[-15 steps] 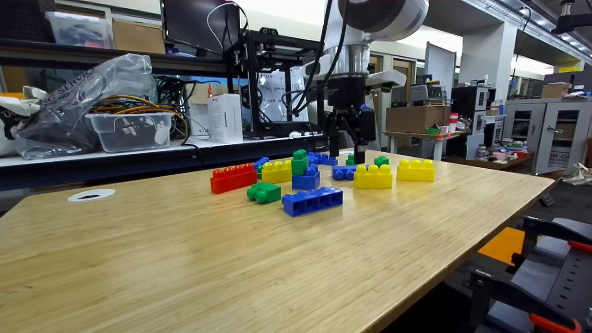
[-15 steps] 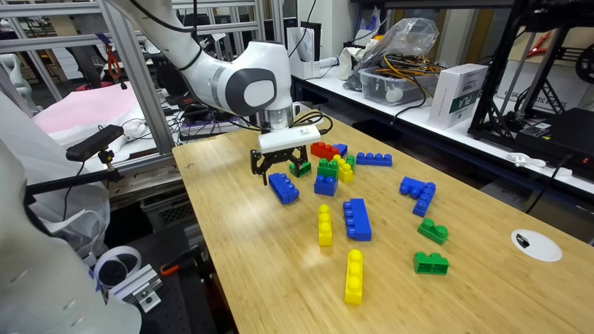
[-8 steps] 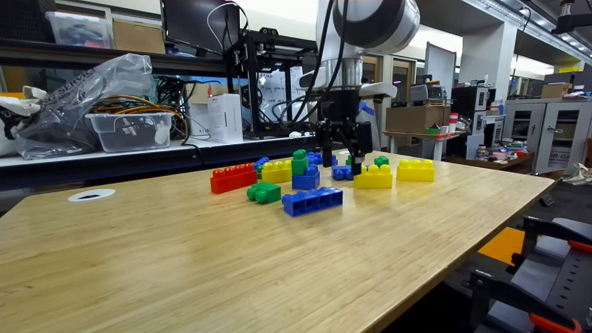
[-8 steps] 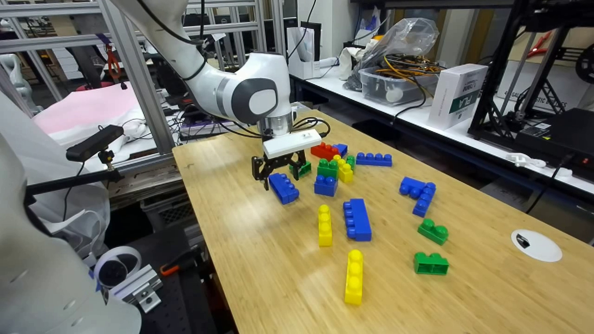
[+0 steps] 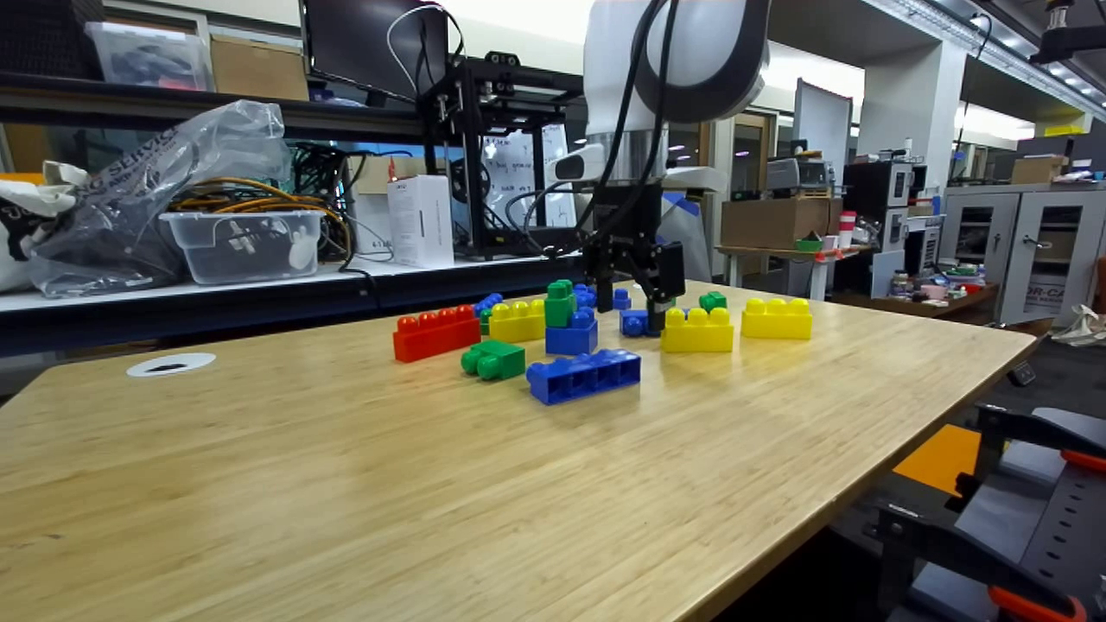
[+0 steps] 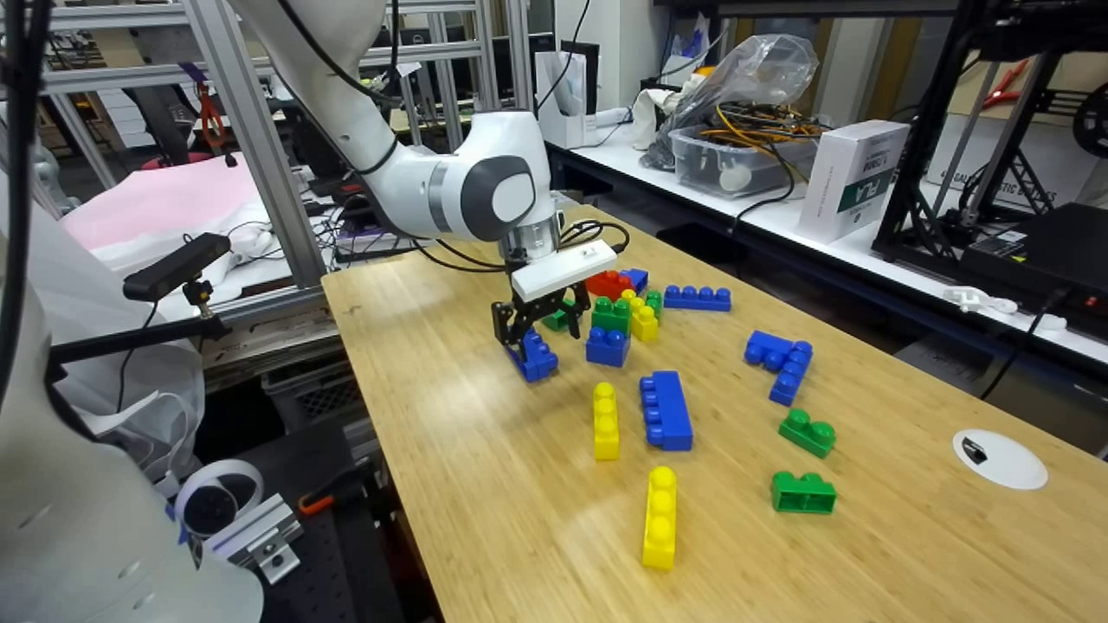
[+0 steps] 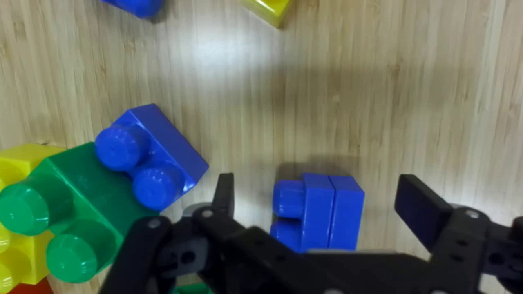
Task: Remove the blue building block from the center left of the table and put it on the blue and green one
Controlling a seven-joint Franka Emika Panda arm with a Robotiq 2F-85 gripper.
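Deep blue on the block (image 5: 583, 377), with a thin dark line in the wrist view; green and blue on the stack (image 6: 609, 332). Black on the hand (image 6: 549, 341). Pale tan, finely streaked, on the surface (image 5: 346, 466). In an exterior view, plain red brick (image 6: 609, 284) toward the far right corner, glossy yellow brick (image 6: 660, 519) nearer the left edge, dark-patched white disc (image 6: 1014, 465) by the right edge.

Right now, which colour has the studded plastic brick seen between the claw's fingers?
Blue. The wrist view shows this studded plastic brick best.
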